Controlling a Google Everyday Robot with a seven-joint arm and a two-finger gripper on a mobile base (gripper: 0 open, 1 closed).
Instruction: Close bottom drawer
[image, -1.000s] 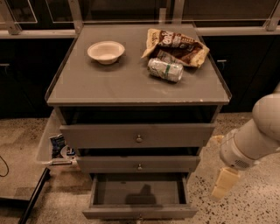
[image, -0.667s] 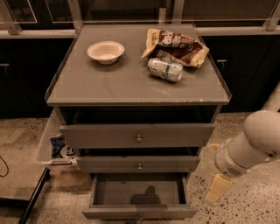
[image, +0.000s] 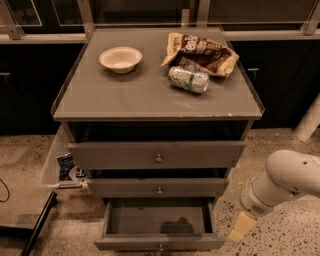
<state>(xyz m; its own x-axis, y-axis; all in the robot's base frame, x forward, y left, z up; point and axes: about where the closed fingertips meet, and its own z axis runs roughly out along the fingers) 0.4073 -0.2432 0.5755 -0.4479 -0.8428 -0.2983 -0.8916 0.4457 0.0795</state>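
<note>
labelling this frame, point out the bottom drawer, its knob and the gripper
bottom drawer (image: 130, 243): camera view, front panel
knob (image: 161, 247): camera view, round head
gripper (image: 241, 227): camera view, pale tip right of drawer

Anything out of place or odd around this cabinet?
The bottom drawer stands pulled far out, its box empty. On the cabinet top, a can lies on its side against a crumpled snack bag. The gripper hangs just right of the open drawer's front corner.
</note>
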